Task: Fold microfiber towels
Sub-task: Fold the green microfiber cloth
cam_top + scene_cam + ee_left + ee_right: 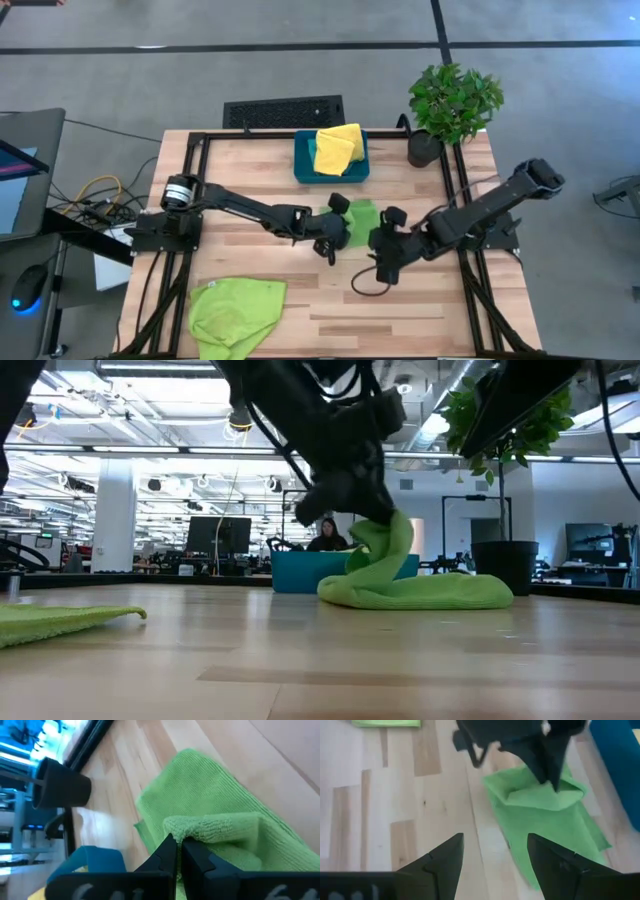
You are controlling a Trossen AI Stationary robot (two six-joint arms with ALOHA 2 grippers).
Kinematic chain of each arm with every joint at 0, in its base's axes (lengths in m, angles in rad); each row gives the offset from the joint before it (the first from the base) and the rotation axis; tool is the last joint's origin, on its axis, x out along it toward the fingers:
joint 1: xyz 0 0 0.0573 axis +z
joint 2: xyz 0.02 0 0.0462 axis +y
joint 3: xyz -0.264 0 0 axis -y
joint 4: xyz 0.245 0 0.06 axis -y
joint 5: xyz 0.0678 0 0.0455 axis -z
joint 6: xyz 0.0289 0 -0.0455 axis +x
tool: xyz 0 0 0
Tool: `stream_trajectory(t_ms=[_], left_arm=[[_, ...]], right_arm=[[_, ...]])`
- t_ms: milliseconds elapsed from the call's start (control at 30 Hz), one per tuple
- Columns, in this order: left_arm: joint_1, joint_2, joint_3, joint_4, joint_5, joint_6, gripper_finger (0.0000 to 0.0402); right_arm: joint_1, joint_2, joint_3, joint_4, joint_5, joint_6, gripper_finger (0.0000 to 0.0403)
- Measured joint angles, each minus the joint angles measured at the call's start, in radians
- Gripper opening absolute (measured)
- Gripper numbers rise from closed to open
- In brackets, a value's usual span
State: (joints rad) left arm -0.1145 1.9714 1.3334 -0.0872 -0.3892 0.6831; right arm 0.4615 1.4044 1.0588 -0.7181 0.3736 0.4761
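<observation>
Left tool (177, 851) pinched shut on green towel (220, 815) edge. Right tool (492, 855) wide open, empty, beside it. Small pinch; cloth could slip, fold flops crooked.

- I'm scanning all my views and nothing readable is showing: no text, label, brand, number or sign.
- The office screens behind my table are showing too small to read.

Hidden and cut-off parts

Both arms cover much of the green towel (362, 213) from above; the second green towel (236, 312) runs off the lower edge, and the yellow towel (337, 149) hides the bin's (303, 166) interior.
</observation>
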Motion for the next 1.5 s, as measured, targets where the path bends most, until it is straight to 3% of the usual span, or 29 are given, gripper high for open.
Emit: stream_trajectory(t_ms=[200, 467, 767, 1067, 1267, 1500], left_arm=[[0.006, 0.064, 0.008, 0.143, 0.016, 0.042, 0.0000], [0.010, 0.103, 0.026, 0.161, 0.057, 0.044, 0.0003], [0.027, 0.119, 0.026, 0.164, 0.123, 0.022, 0.0065], [0.029, 0.121, 0.025, 0.184, 0.077, -0.088, 0.0128], [0.001, 0.080, 0.049, 0.142, -0.017, -0.156, 0.0135], [-0.030, -0.006, 0.061, -0.035, -0.026, -0.258, 0.0135]], right_arm=[[0.040, 0.002, 0.000, -0.007, 0.021, 0.013, 0.0244], [0.048, 0.003, 0.000, -0.022, 0.021, 0.033, 0.0244], [0.048, 0.003, 0.000, -0.023, 0.022, 0.048, 0.0244], [0.048, 0.003, 0.000, -0.033, 0.021, 0.051, 0.0244], [0.047, 0.003, 0.000, -0.039, 0.021, 0.055, 0.0244], [0.030, 0.005, 0.000, -0.054, 0.022, 0.055, 0.0244]])
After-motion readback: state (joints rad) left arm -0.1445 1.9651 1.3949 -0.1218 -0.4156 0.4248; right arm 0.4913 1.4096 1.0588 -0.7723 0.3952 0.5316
